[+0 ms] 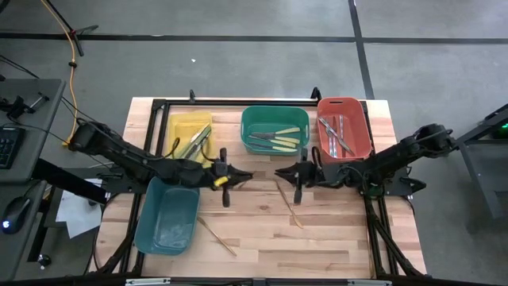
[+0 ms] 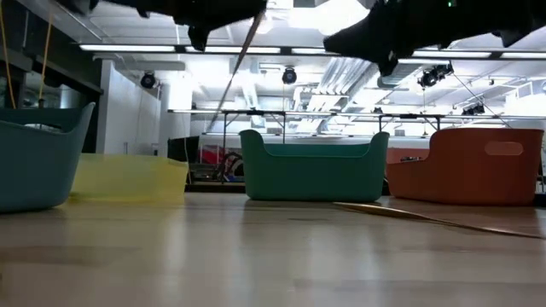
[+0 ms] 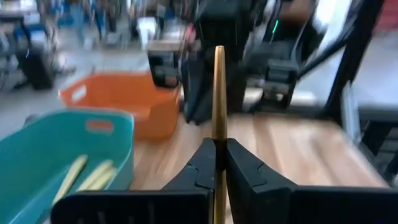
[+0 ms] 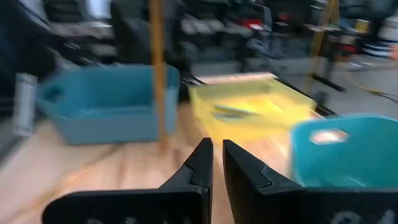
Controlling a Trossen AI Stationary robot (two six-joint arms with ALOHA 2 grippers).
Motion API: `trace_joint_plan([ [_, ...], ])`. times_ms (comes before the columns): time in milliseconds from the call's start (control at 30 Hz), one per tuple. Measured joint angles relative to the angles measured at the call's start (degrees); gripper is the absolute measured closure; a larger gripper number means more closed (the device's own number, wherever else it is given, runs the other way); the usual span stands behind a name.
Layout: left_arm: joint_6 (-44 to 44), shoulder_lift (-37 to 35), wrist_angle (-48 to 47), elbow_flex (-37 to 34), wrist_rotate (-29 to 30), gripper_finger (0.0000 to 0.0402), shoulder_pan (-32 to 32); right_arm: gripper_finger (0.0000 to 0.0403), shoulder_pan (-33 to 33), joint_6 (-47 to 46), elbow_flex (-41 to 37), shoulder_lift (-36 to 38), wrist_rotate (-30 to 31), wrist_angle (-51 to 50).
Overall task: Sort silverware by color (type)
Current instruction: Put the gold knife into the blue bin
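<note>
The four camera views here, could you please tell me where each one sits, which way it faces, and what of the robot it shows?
High view: above the table, looking straight down; both arms, left gripper and right gripper near the middle.
Low view: at table-top height, looking level across at the green bin; arms enter from above.
Left wrist view: on the left arm, facing the red bin; its fingers clamp a wooden utensil.
Right wrist view: on the right arm, facing the yellow bin; own shut fingers.
Shared: the held utensil appears in both wrist views and the low view.
</note>
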State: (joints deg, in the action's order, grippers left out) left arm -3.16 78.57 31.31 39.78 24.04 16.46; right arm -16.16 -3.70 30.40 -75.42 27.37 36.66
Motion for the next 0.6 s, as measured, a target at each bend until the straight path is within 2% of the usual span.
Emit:
trace_joint_plan([
  [133,0.39,-1.25,17.86,-9.26,-4.87,0.0401,-2.29,0.0382,1.61,-0.26,-0.47,-0.85,-7.40,4.76],
  [233,0.56,-1.23,27.32,-13.80,-7.40,0.0401,-4.05,0.0382,2.41,-0.26,-0.04,-2.66,-10.94,7.34],
  [400,4.02,-1.20,35.77,-17.51,-7.94,0.0401,-6.10,0.0382,3.57,1.13,0.84,-6.41,-13.64,13.06],
  [600,3.45,-1.94,35.88,-17.36,-8.94,0.0401,-8.05,0.0382,6.90,2.82,5.79,-9.79,-14.16,10.13],
])
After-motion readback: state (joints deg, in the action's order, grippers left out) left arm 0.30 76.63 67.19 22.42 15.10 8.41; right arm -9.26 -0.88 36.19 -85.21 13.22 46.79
